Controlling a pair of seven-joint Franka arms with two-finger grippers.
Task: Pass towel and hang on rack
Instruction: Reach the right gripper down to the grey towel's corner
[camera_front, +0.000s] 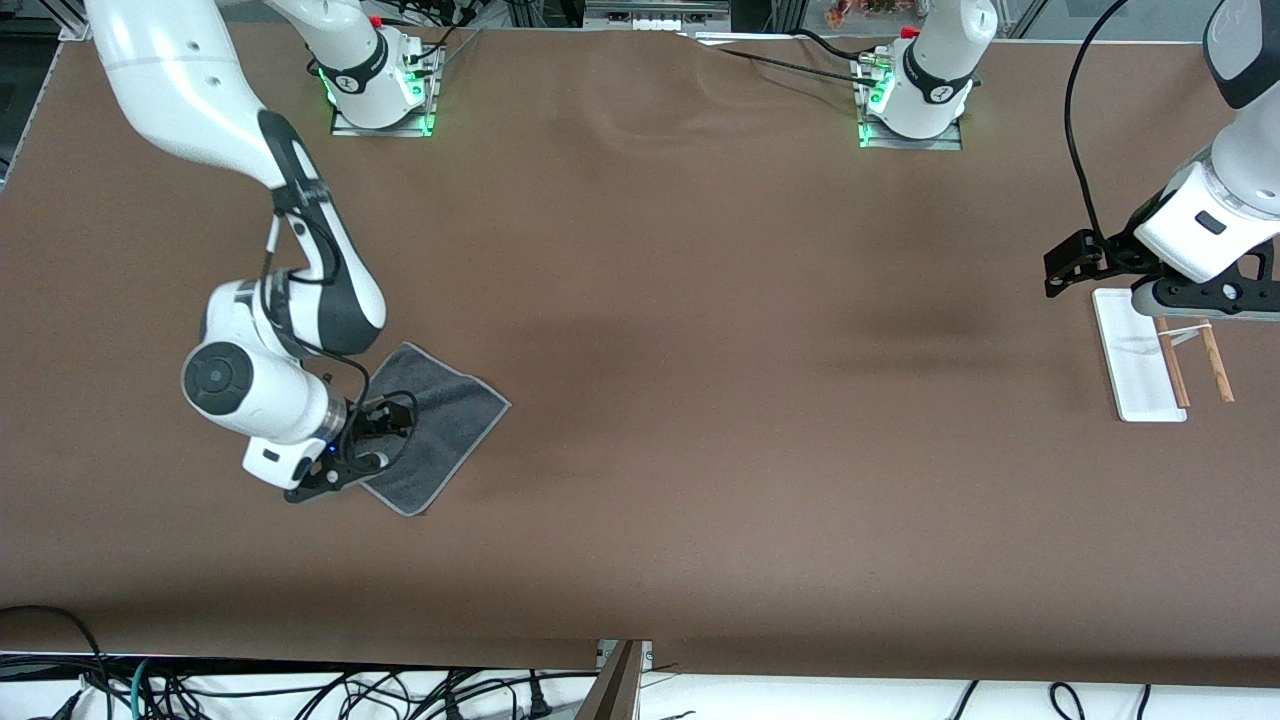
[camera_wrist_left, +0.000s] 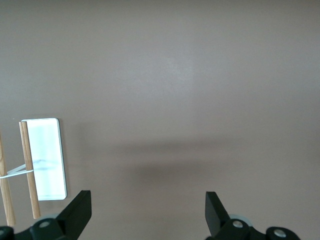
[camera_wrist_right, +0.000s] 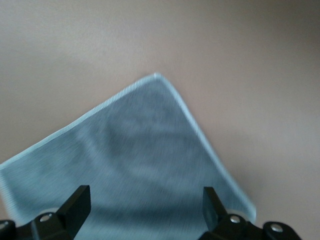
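The towel (camera_front: 440, 425) lies flat on the table, dark grey side up with a light grey edge, toward the right arm's end. My right gripper (camera_front: 372, 432) is open just over the towel's edge. In the right wrist view the towel (camera_wrist_right: 135, 160) fills the space between the spread fingers (camera_wrist_right: 75, 202), and my right gripper (camera_wrist_right: 146, 205) holds nothing. The rack (camera_front: 1140, 355), a white flat base with two thin wooden rods (camera_front: 1215, 360), stands at the left arm's end. My left gripper (camera_wrist_left: 148, 210) is open and empty over the table beside the rack (camera_wrist_left: 46, 157).
The brown table top (camera_front: 700, 350) stretches wide between the towel and the rack. The arm bases (camera_front: 380, 90) stand along the table's edge farthest from the front camera. Cables (camera_front: 200, 690) hang below the near edge.
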